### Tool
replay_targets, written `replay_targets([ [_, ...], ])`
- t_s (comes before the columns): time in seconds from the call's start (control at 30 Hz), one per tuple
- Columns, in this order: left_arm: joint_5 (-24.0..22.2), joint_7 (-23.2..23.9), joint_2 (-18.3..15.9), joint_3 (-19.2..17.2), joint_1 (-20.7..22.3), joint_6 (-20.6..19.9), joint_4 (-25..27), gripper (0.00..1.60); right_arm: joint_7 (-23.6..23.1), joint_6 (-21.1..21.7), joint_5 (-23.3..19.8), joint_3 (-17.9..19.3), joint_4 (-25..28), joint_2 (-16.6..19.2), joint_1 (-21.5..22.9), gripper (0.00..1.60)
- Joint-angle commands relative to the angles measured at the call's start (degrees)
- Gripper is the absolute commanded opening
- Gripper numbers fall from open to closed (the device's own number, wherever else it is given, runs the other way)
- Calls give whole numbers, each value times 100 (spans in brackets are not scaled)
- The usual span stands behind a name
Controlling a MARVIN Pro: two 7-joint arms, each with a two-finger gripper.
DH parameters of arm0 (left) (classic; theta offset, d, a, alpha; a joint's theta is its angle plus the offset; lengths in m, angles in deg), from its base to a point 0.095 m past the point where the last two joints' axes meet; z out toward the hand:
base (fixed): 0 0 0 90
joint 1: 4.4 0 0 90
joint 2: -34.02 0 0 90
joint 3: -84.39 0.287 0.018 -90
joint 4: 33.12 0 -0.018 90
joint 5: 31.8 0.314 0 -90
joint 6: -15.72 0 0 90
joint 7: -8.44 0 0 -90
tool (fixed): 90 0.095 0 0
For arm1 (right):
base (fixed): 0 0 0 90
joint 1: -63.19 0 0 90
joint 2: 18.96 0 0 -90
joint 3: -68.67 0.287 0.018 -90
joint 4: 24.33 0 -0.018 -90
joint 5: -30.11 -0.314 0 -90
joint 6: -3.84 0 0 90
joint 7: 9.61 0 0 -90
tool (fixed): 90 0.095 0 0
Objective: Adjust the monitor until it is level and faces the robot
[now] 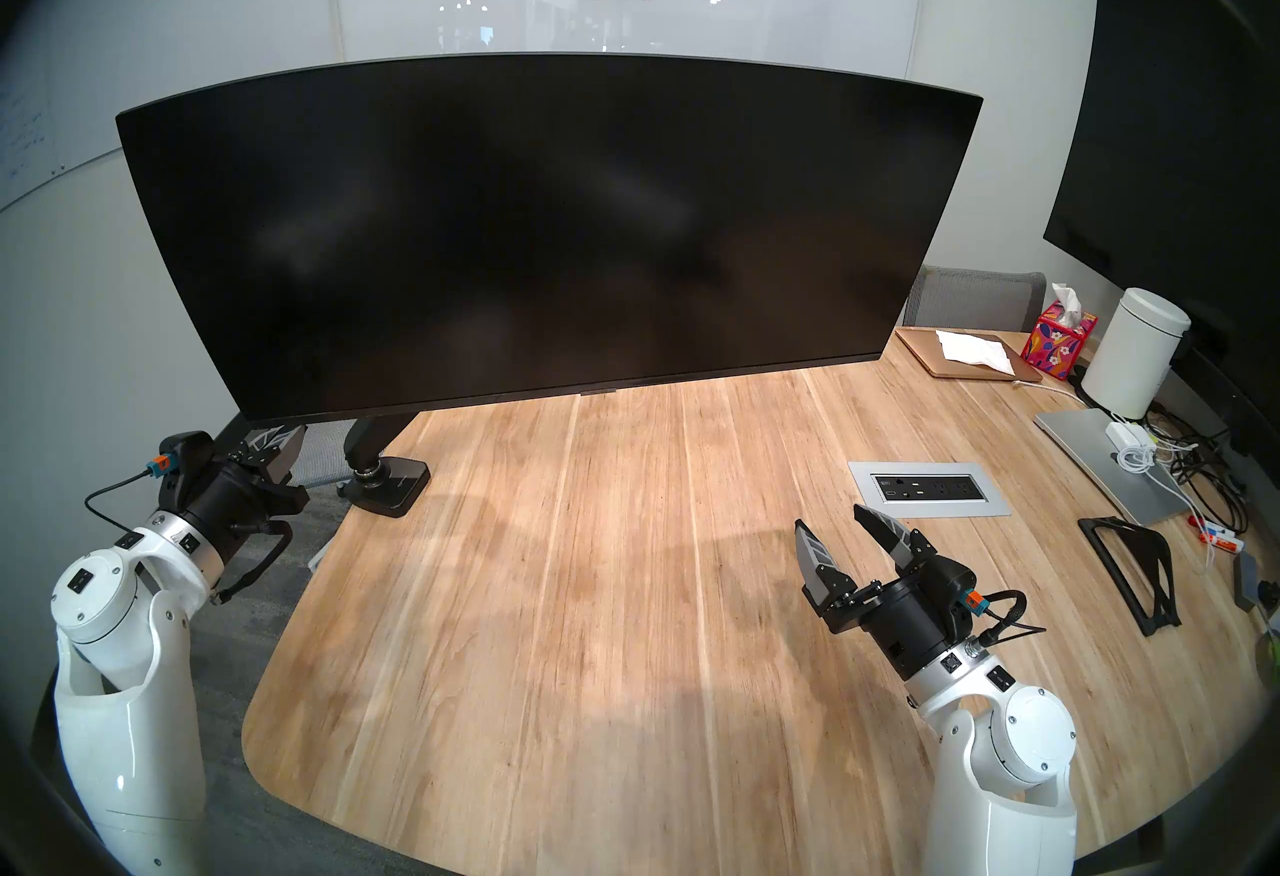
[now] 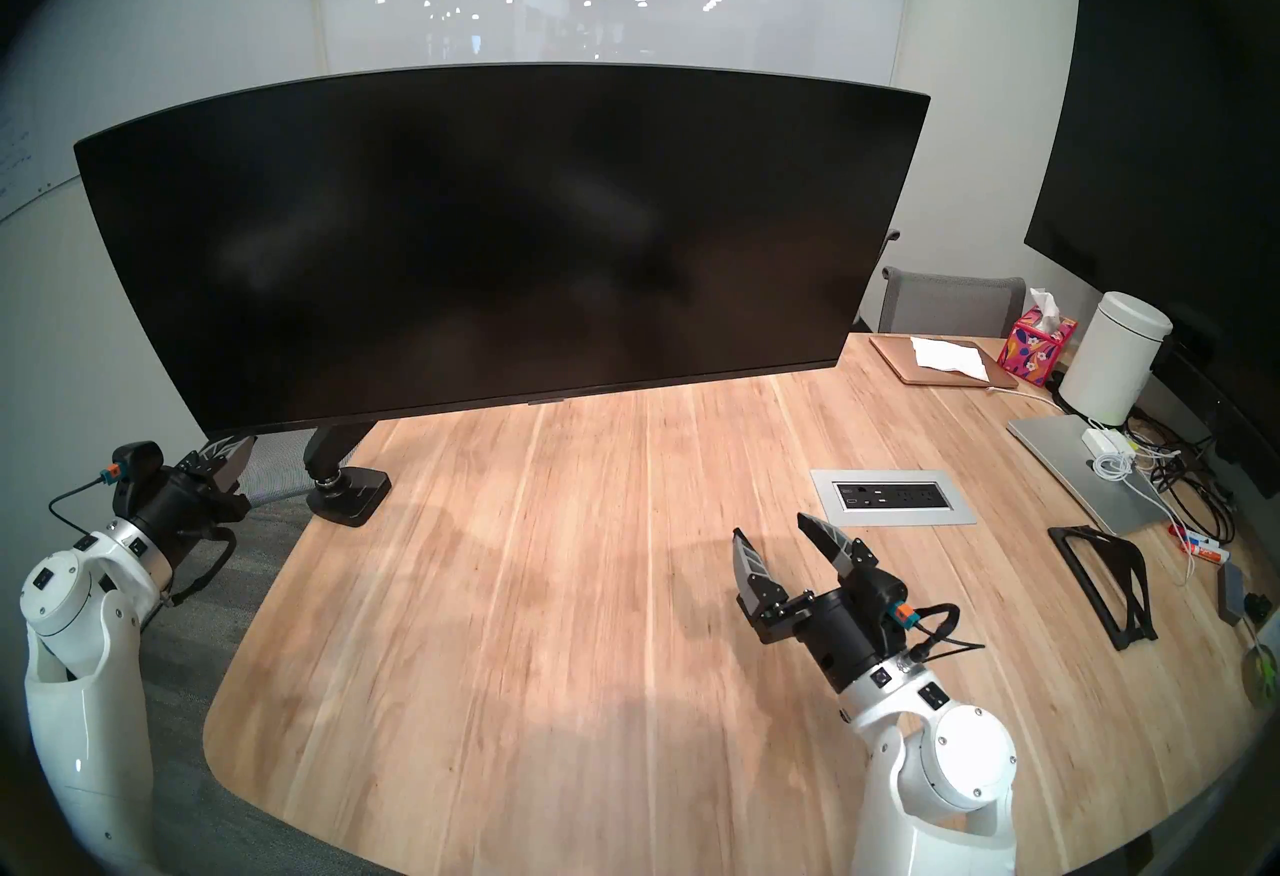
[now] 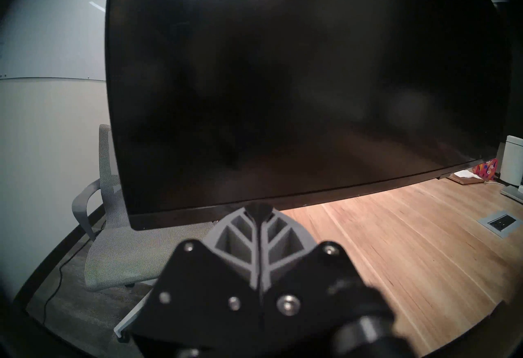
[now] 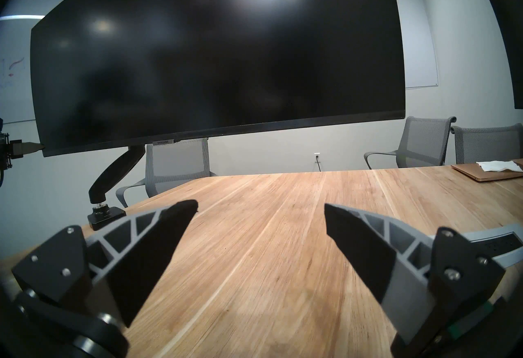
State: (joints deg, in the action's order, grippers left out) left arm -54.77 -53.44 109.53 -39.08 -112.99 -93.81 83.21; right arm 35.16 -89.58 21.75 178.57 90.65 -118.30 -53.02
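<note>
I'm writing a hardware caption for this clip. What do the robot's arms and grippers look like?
Both arms are glossy white, rounded shells with silver wrist rings. The left gripper and right gripper have black bodies, grey lattice-ribbed pointed fingers with black pads, an orange-teal connector and a thin black looping cable each.

Head pair looks down from above; wrist views face the monitor low, close

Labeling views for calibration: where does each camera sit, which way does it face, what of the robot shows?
Head stereo left: up high, looking down at the table and tilted monitor; both arms, left tool shut, right tool open.
Head stereo right: nearly the same picture, shifted.
Left wrist: level, close under the monitor's lower left corner; own shut fingers.
Right wrist: low over the table, facing the monitor; own spread fingers.
Shared: the monitor in all four.
</note>
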Motion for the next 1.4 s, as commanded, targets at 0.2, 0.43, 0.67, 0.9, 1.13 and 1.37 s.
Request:
replay_targets([
  [0.2,197,-253,-239,270,671,8,-308,0,2,-8,-36,-5,112,11,10,160],
  [0.43,270,-324,-294,370,886,27,-512,0,2,-8,-37,-5,112,11,10,160],
  [0.67,326,-377,-340,431,1060,35,-671,0,2,-7,-37,-5,112,11,10,160],
  [0.9,355,-392,-341,457,1118,45,-729,0,3,-7,-37,-5,113,10,9,160],
  [1.13,374,-408,-370,474,1160,61,-792,0,3,-6,-37,-5,114,10,9,160],
  [1.37,385,-412,-408,493,1210,88,-886,0,3,-6,-37,-5,114,10,9,160],
])
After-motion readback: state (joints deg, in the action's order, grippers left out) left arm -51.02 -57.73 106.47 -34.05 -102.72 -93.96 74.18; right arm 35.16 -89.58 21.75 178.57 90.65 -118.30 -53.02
